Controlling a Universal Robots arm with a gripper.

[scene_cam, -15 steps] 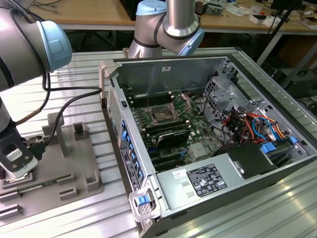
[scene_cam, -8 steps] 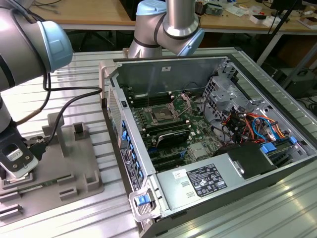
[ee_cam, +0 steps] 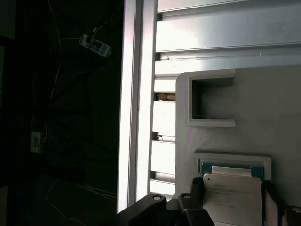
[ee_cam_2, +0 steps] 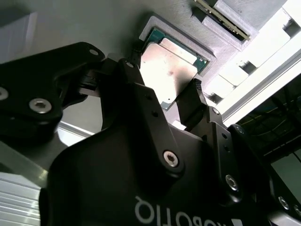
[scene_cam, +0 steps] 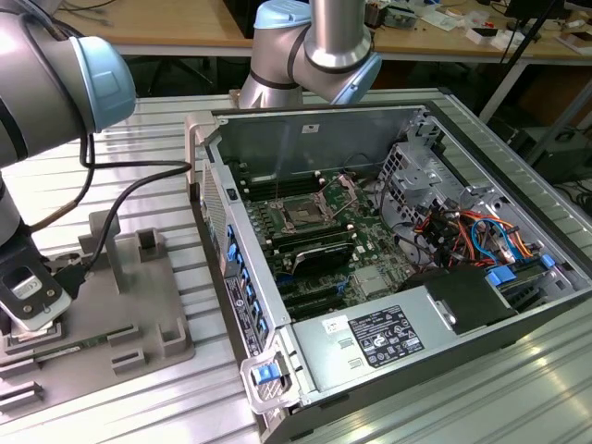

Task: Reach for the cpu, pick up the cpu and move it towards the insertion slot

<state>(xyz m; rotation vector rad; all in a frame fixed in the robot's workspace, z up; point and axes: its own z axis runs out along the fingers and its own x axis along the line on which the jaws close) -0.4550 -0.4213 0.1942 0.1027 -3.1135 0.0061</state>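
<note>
The cpu [ee_cam_2: 167, 66], a thin square chip with a silvery top plate and a green rim, lies in a square recess of the grey plastic tray [scene_cam: 139, 305]. In both wrist views my gripper [ee_cam_2: 164, 80] straddles it, one black finger [ee_cam_2: 190, 101] against each of two opposite edges. The same chip [ee_cam: 233, 195] rests low between the fingers [ee_cam: 196, 188] and looks level with the recess. In the exterior view my gripper [scene_cam: 28, 301] hangs over the tray at the far left. The insertion slot [scene_cam: 303, 215] sits on the green board inside the open computer case, well to the exterior view's right.
The open computer case [scene_cam: 388, 111] has tall metal walls, cables and a drive cage. The tray carries raised grey blocks [scene_cam: 148, 245] and an empty rectangular pocket [ee_cam: 211, 101]. A long narrow memory stick [ee_cam_2: 221, 19] lies in a tray slot near the cpu. A black cable [scene_cam: 120, 203] trails from my wrist.
</note>
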